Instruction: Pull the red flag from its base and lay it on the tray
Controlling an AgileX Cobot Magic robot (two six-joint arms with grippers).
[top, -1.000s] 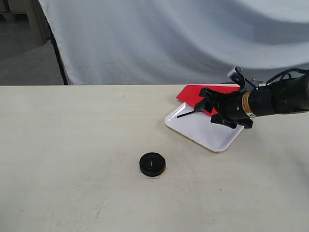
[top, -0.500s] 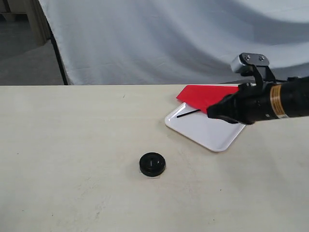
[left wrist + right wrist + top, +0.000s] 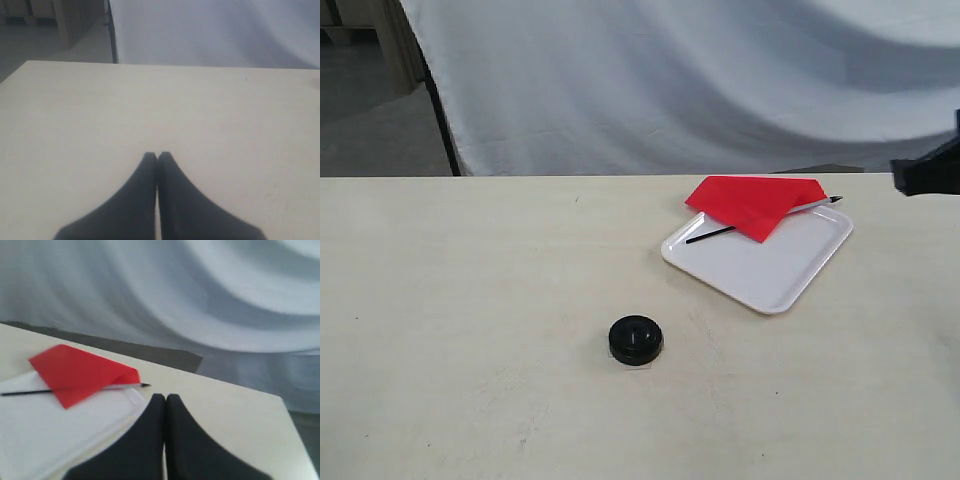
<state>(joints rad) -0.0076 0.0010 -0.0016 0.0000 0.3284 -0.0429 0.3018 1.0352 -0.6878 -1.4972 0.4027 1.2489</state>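
Beige worktop (image 3: 470, 300), white drape (image 3: 670, 80) hung behind.

Flag (image 3: 750, 205) lies on the tray (image 3: 770, 270), right of centre in the exterior view. Stick (image 3: 710, 235) runs flat across the tray's far part. Tip (image 3: 836, 199) is at the far corner rim, on it or just over it, can't tell which. Red cloth is folded on itself and hangs partly over the far rim. My read: the cloth is too wide for that end of the tray, hence the overhang.

Base (image 3: 636, 340) sits alone nearer the camera, well apart from the tray, nothing standing in it. That fits the flag having been pulled out.

Right pincer (image 3: 165, 399): fingers pressed together, nothing between them. It's high up and well away from the tray. The exterior view only catches a dark bit of the right arm (image 3: 928, 170) at the edge. I'd guess it's empty because the flag is already let go.

Left pincer (image 3: 157, 157): also narrow, fingers together, empty, over bare worktop. It's out of the exterior view, and none of the task's things show in its own view. Looks parked, since this seems a one-arm job.

Judgement: task looks essentially done. Only worry is the tip sitting at the rim, where a nudge could roll the stick off.
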